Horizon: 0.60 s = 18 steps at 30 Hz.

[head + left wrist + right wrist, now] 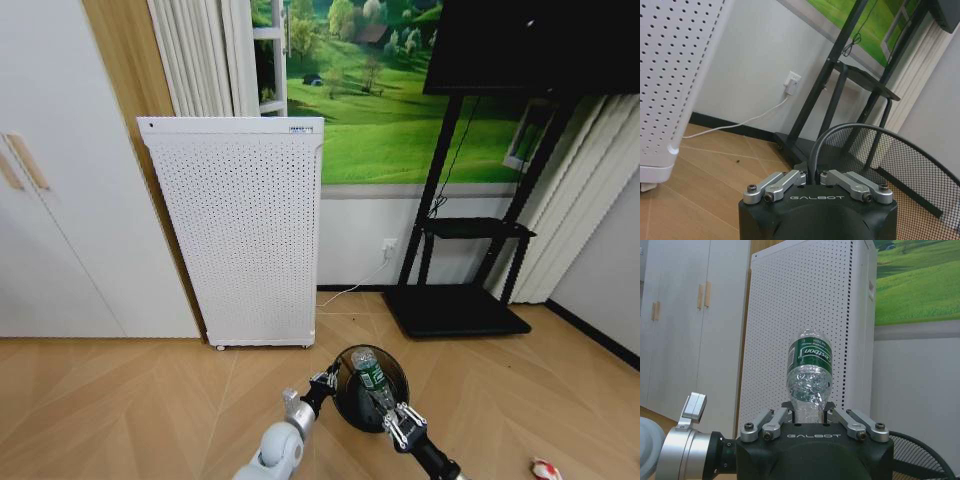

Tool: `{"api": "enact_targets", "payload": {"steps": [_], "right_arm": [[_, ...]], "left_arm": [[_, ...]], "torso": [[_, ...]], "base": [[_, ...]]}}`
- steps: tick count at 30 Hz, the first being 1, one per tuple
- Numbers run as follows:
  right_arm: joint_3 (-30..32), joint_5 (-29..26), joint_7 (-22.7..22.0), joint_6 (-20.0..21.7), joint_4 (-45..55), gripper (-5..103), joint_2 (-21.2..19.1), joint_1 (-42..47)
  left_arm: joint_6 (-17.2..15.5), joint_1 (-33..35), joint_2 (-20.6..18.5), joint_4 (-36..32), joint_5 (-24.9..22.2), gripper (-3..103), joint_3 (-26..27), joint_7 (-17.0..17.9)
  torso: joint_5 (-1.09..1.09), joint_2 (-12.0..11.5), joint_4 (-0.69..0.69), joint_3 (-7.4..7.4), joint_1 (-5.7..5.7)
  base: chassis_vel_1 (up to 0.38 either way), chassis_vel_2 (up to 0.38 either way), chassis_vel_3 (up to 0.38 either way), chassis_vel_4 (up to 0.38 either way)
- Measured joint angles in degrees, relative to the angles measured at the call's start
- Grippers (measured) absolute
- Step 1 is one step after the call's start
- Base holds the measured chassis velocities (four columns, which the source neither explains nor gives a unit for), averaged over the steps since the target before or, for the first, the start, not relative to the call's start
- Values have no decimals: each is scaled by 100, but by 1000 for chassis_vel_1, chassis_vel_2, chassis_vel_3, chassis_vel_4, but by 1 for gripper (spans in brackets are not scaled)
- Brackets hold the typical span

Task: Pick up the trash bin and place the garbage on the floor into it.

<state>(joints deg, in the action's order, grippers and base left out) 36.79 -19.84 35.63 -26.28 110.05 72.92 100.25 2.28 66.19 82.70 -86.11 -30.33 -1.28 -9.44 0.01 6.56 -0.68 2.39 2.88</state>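
Observation:
My left gripper point(326, 381) holds the black wire-mesh trash bin point(372, 392) above the floor point(120, 400). In the left wrist view that gripper point(811, 175) is shut on the bin's rim point(850, 128). My right gripper point(399, 424) is shut on a clear plastic bottle point(367, 374) with a green label, and the bottle lies over the bin's mouth. The right wrist view has the bottle point(810, 372) standing up between the right gripper's point(809, 412) jaws, with the bin's rim point(920, 460) at the lower right. A red-and-white wrapper point(543, 468) lies on the floor at the right.
A tall white perforated appliance point(245, 235) stands against the wall just behind the bin. A black TV stand point(460, 300) is at the back right, with a white cord point(350, 290) running to a wall socket. White cabinet doors point(60, 200) fill the left.

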Motion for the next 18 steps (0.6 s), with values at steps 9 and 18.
{"api": "enact_targets", "payload": {"steps": [9, 18], "right_arm": [[-208, 112, -136, 121, -33, 25, 95, -155], [-116, 187, -198, 119, -70, 48, 104, -154]], "left_arm": [[2, 467, -93, -415, 36, 7, 78, -31], [15, 745, -223, -728, -38, 7, 128, -24]], "torso": [[13, 0, -6, 0, 0], [11, 0, -1, 0, 0]], "base": [[0, 0, 0, 0], [0, 0, 0, 0]]}}
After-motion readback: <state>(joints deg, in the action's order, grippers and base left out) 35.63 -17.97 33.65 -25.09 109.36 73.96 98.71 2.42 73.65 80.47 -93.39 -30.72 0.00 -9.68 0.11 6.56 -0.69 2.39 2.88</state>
